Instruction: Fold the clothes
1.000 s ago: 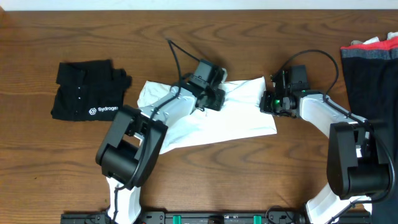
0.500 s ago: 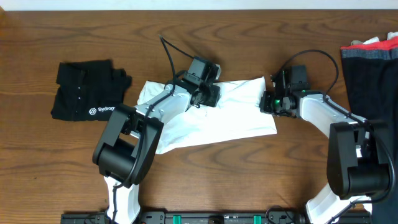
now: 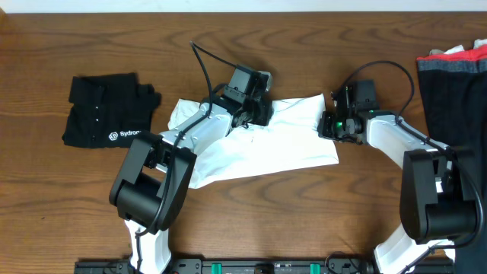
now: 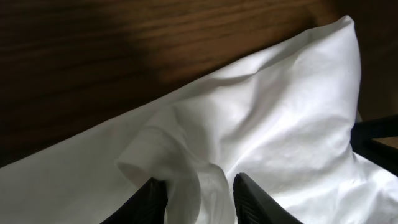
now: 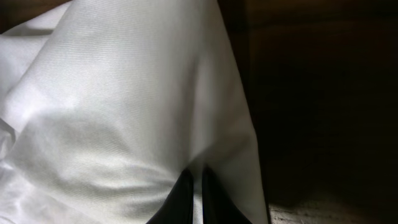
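Note:
A white T-shirt (image 3: 274,148) lies spread and partly folded on the wooden table (image 3: 243,213). My left gripper (image 3: 257,113) hovers over its far edge, near the middle. In the left wrist view this gripper (image 4: 200,199) stands open, and a loose raised fold of the T-shirt (image 4: 261,124) sits between its black fingers (image 4: 255,202). My right gripper (image 3: 327,125) is at the middle of the shirt's right edge. The right wrist view shows that gripper (image 5: 197,199) shut on a thin edge of the white T-shirt (image 5: 124,124).
A folded black shirt with white lettering (image 3: 106,120) lies at the left. A pile of dark fabric (image 3: 453,106) with a red and white piece (image 3: 456,53) on top fills the right edge. Black cables loop above both wrists.
My left gripper has shifted slightly left and toward the far edge of the shirt, and its jaws have widened a little. The right arm has not moved.

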`<state>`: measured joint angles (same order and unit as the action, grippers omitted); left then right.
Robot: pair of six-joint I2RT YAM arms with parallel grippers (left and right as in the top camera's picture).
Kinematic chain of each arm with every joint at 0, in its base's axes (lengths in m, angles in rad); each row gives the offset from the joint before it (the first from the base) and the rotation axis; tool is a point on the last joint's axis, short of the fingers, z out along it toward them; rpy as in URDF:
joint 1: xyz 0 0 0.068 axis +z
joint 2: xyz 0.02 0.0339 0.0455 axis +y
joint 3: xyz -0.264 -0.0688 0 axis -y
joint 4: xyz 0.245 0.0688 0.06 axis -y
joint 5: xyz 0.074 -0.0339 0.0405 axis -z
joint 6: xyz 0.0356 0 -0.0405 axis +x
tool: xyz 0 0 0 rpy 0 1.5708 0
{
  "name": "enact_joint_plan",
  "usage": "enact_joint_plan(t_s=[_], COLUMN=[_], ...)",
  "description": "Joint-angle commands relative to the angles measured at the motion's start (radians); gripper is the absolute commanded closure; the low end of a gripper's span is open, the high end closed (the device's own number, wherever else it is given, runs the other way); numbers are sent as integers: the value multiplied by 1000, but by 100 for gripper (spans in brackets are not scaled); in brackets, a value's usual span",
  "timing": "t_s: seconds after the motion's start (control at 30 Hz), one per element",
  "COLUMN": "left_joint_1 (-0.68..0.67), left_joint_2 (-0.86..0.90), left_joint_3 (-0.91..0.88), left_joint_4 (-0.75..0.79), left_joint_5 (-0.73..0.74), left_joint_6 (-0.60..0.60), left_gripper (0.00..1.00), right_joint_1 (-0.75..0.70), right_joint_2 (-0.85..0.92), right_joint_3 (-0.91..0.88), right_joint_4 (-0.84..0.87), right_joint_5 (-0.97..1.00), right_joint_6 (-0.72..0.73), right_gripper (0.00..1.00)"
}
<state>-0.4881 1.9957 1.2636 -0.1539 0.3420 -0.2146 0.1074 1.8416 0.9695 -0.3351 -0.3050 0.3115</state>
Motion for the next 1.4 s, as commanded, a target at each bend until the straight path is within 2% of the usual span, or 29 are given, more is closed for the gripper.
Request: enact_joint_plan(t_s=[0.0, 0.27, 0.4, 0.47, 0.57, 0.6, 0.73, 0.8, 1.1, 1.37], left_joint_1=[-2, -6, 3, 12, 35, 44, 74, 77, 41, -22], left_joint_2=[-11, 24, 13, 9, 0, -3, -33, -51, -69, -21], left_joint_3=[10, 10, 10, 10, 11, 11, 11, 11, 10, 10], left_joint_4=[-9, -17, -17, -22, -45, -51, -56, -56, -62, -69], left_joint_5=[13, -23, -86, -112, -151, -161, -159, -159, -61, -63], left_joint_6=[-15, 8, 20, 31, 31, 31, 34, 34, 17, 14], left_gripper=[62, 65, 81, 93, 94, 93, 59, 51, 50, 51], right_joint_1=[12, 11, 11, 12, 11, 12, 11, 11, 11, 12], right_joint_2=[74, 74, 74, 74, 74, 74, 74, 74, 74, 74], right_joint_3=[-42, -42, -42, -42, -42, -42, -42, -42, -42, -42], right_joint_4=[-27, -28, -29, -29, -30, -32, -35, -35, -35, -35], right_joint_5=[69, 69, 69, 69, 69, 69, 69, 69, 70, 70], right_joint_6=[6, 6, 6, 6, 6, 6, 6, 6, 6, 6], right_gripper=[93, 93, 92, 92, 92, 92, 93, 92, 92, 92])
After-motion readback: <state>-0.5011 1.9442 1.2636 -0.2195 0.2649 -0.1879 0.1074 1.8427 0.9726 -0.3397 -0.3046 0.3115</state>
